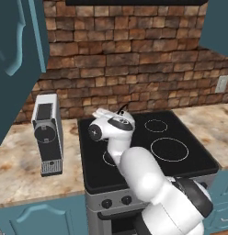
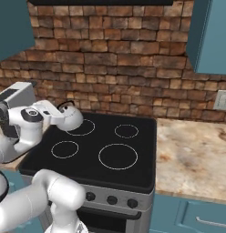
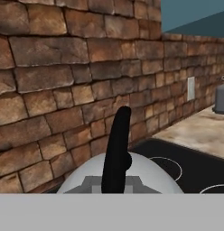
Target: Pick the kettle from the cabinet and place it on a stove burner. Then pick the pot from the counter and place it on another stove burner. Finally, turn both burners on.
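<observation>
From left to right, we pass the coffee machine point(image 1: 48, 133) on the marbled table point(image 1: 19, 170), then our jaws pinching the kettle's point(image 2: 71, 117) black arched handle point(image 3: 116, 149), so it hangs level over the rear-left burner ring point(image 2: 82, 128). That ring suits it, we judge, leaving another free for the pot.

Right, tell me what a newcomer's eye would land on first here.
The white arm reaching over the black glass cooktop, its gripper shut on the black arched handle of the silvery kettle at the back left ring. Next, the red-brown brick wall behind the stove. A grey coffee machine stands on the marbled counter to the stove's left.
</observation>
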